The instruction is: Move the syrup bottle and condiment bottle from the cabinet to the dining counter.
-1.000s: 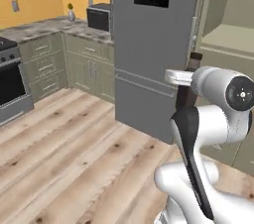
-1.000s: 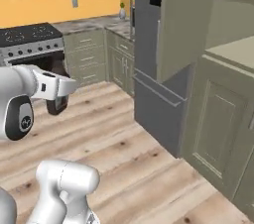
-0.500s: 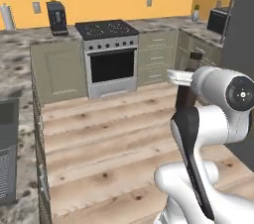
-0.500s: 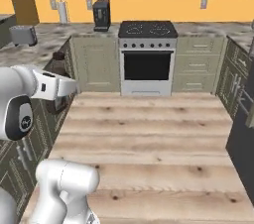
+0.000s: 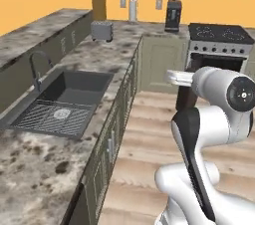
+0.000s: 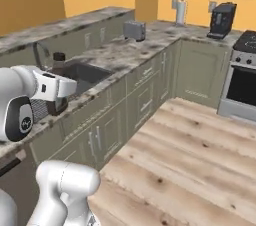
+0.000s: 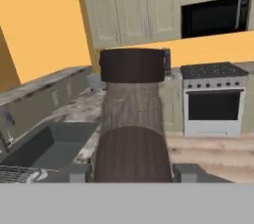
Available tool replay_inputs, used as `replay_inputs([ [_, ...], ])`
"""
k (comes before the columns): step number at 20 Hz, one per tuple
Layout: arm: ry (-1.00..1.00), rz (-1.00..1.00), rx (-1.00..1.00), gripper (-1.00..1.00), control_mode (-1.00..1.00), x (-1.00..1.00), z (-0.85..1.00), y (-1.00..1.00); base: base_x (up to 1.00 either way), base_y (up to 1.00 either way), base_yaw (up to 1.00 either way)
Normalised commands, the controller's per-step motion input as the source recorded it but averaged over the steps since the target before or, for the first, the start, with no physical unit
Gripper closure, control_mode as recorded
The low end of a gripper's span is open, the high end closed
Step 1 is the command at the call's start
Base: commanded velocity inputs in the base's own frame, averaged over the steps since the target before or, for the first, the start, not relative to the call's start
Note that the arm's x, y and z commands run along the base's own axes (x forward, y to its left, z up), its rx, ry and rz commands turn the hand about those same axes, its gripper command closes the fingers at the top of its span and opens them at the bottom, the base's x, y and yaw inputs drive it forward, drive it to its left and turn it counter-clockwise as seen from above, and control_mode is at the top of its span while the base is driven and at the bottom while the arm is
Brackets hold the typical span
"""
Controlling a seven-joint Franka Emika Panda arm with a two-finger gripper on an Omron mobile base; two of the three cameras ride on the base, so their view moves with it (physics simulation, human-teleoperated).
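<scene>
- One dark brown syrup bottle (image 7: 131, 134) stands upright between the jaws, its dark cap on top and its wide belly low down; the jaws are clenched on it from both sides, a grey fingertip (image 7: 79, 172) showing at each flank of the belly.
- From the right base view the syrup bottle's cap and neck poke up just behind the white hand, with the gripper (image 6: 56, 97) hanging beside the sink edge.
- From the left base view the bottle shows as a dark shape under the flat white hand (image 5: 187, 102), in mid-air above the wooden floor (image 5: 149, 134) and in front of the stove.
- Beside it to the left runs a long speckled stone surface (image 5: 45, 169) with a dark sink (image 5: 64, 99) set into it, a ribbed grid in the basin and a curved faucet (image 5: 36, 67) at its far rim.
- Past the sink a raised speckled ledge (image 5: 40, 27) runs along the orange wall.
- Further along the surface sits a silver toaster (image 5: 101, 31); near the corner stand a white paper-towel roll (image 5: 132, 10) and a black coffee machine (image 5: 173, 15).
- Across the floor is a stove (image 5: 219, 45) with a dark oven door, and olive panelled cupboards (image 7: 134, 7) hang above, with a black microwave opening (image 7: 213, 17) over the stove.
</scene>
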Motion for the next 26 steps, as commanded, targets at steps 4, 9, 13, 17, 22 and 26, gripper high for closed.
replay_inputs([
  [4,0.00,0.00,0.00,1.00,1.00,0.00,0.00,0.00,0.00,0.00,0.84],
  [9,0.00,0.00,0.00,1.00,1.00,0.00,0.00,0.00,0.00,0.00,0.83],
  [13,0.00,0.00,0.00,1.00,1.00,0.00,0.00,0.00,0.00,0.00,0.82],
  [17,0.00,0.00,0.00,1.00,1.00,0.00,0.00,0.00,-0.01,0.00,0.82],
  [22,0.00,0.00,0.00,1.00,1.00,0.00,0.00,0.00,-0.02,0.09,0.79],
  [26,0.00,0.00,0.00,1.00,1.00,0.00,0.00,0.00,-0.08,0.84,0.35],
])
